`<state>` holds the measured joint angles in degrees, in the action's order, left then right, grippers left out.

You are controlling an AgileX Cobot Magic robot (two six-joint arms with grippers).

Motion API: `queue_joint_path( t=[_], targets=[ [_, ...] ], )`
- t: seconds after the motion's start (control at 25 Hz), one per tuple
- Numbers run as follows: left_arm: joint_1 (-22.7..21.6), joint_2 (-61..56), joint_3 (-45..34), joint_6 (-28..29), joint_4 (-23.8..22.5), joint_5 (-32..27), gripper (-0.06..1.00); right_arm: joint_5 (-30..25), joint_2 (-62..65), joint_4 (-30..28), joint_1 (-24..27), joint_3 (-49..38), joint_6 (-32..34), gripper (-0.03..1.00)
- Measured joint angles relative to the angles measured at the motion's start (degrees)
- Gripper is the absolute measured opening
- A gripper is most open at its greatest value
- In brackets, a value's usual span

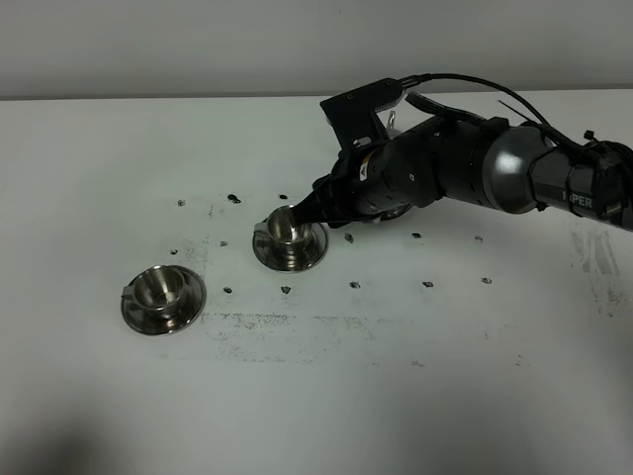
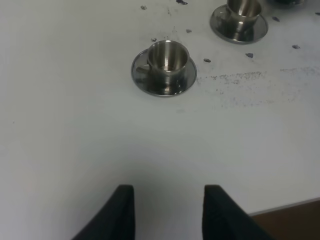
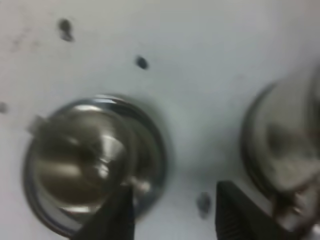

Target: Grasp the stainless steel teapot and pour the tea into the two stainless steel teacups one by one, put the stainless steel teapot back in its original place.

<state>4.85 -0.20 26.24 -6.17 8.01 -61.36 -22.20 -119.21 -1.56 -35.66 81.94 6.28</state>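
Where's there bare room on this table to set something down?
The wide front strip of the table, nearer than both cups, is bare. So is the back left, beyond the left teacup, apart from a few dark specks. It is crowded around the middle teacup, where the right gripper hangs at its rim and its arm crosses the back right.
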Motion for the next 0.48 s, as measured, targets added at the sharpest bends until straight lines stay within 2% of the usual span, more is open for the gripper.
queue_joint_path(
  t=[0.24,0.48],
  targets=[
    [0.00,0.00,0.00,0.00,0.00,0.00,0.33,-4.64,-0.06,-2.67,0.61,0.00,1.25,0.37],
    [0.00,0.00,0.00,0.00,0.00,0.00,0.33,-6.42,-0.06,-11.18,1.21,-0.02,7.92,0.37]
  ],
)
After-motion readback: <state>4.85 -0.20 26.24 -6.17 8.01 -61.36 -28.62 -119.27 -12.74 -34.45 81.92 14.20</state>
